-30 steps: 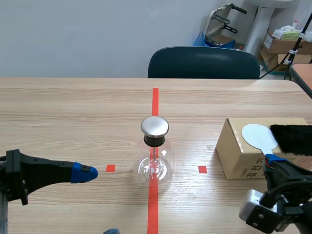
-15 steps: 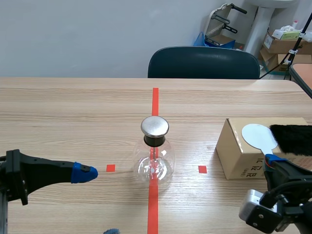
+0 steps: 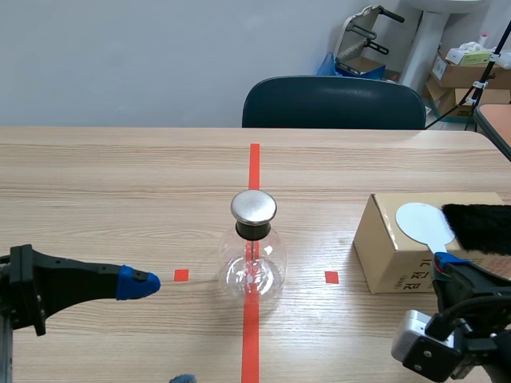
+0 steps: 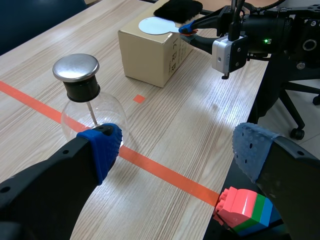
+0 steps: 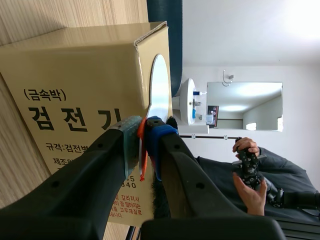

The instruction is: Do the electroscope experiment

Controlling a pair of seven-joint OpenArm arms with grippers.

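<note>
The electroscope, a clear glass flask [image 3: 253, 270] with a metal cap [image 3: 254, 207], stands on the red tape line at mid-table. In the left wrist view the flask [image 4: 75, 112] is just ahead of my left gripper [image 4: 177, 147], which is open and holds nothing. At the right, a cardboard box [image 3: 391, 247] carries a white disc paddle [image 3: 419, 221] and a black fur piece [image 3: 479, 226]. My right gripper [image 3: 443, 262] sits at the box's near edge. In its own view the right gripper [image 5: 142, 132] is shut on the disc's thin orange handle [image 5: 143, 160].
A dark chair [image 3: 334, 102] stands behind the far table edge. Cardboard boxes [image 3: 463, 68] and gear are stacked at the back right. Coloured toy bricks [image 4: 245, 207] lie below the table edge near my left gripper. A person's hand [image 5: 250, 185] holds a controller beyond the box.
</note>
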